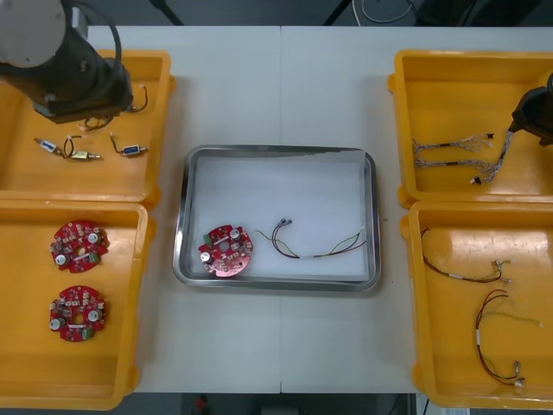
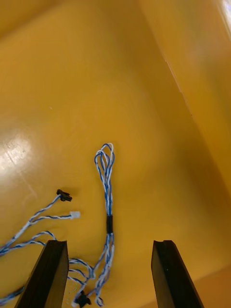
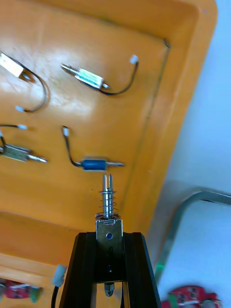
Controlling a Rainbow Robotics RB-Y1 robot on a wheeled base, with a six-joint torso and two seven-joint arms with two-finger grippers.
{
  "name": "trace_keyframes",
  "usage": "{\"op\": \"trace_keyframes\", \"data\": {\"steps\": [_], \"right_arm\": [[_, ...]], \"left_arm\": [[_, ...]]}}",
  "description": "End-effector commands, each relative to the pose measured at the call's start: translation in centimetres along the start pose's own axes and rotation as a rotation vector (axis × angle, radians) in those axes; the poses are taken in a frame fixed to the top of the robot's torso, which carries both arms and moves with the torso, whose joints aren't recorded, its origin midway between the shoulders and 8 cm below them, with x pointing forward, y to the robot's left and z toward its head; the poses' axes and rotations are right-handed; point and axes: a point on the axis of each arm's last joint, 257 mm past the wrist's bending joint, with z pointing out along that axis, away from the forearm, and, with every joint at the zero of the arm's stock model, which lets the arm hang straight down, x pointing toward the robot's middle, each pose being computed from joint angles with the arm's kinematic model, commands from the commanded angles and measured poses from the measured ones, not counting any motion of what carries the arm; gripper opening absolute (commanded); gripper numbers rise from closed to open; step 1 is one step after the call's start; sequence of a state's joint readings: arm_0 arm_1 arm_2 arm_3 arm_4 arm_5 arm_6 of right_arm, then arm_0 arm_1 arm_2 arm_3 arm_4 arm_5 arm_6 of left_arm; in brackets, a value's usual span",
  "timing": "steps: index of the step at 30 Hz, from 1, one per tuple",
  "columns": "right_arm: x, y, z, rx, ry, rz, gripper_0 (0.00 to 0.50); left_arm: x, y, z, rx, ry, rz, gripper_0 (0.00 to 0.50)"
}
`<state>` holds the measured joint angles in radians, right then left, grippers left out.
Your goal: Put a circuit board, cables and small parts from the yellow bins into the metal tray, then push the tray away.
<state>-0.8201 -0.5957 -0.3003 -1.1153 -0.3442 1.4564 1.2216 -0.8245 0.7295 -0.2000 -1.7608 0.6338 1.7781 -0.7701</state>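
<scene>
Because the tray lacks a part, I hold one small part [image 3: 108, 211] clamped, spring end outward, in my left gripper [image 3: 109, 236], over the bin [image 3: 183, 29] at ten o'clock from the tray [image 1: 181, 216], where more parts [image 3: 89, 77] lie. My right gripper [image 2: 108, 244] hangs with fingers apart over a blue-white cable [image 2: 109, 192] in the two o'clock bin [image 1: 406, 130], placed, I judge, for a grab. The tray holds a board [image 1: 226, 251] at seven o'clock and a cable [image 1: 315, 251] at four. Two boards [image 1: 79, 245] sit in the eight o'clock bin [image 1: 26, 303], cables [image 1: 492, 346] in the four o'clock bin [image 1: 416, 303].
</scene>
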Motion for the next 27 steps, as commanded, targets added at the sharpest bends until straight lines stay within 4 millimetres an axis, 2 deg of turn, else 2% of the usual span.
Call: {"op": "trace_keyframes", "data": {"steps": [1,3,7,15,21,27], "right_arm": [[-0.7,2.2,-0.1,-0.036,-0.011,0.071,0.5],[-0.1,1.8,0.8,-0.028,0.007,0.084,0.5],[0.9,1.3,2.1,-0.028,0.036,0.104,0.5],[2.3,1.3,3.3,-0.025,0.068,0.135,0.5],[3.1,2.0,3.7,-0.022,0.086,0.189,0.5],[3.7,1.5,4.3,-0.004,0.095,0.201,0.5]], "left_arm": [[3.4,-6.1,-0.6,0.081,0.034,0.101,0.0],[4.7,-8.1,-0.6,0.094,0.041,0.118,0.0],[6.5,-10.3,-0.2,0.101,0.051,0.177,0.0],[9.5,-14.9,2.8,0.171,0.069,0.244,0.0],[11.0,-16.2,5.6,0.182,0.082,0.275,0.0],[12.6,-16.7,7.7,0.185,0.084,0.317,0.0]]}}
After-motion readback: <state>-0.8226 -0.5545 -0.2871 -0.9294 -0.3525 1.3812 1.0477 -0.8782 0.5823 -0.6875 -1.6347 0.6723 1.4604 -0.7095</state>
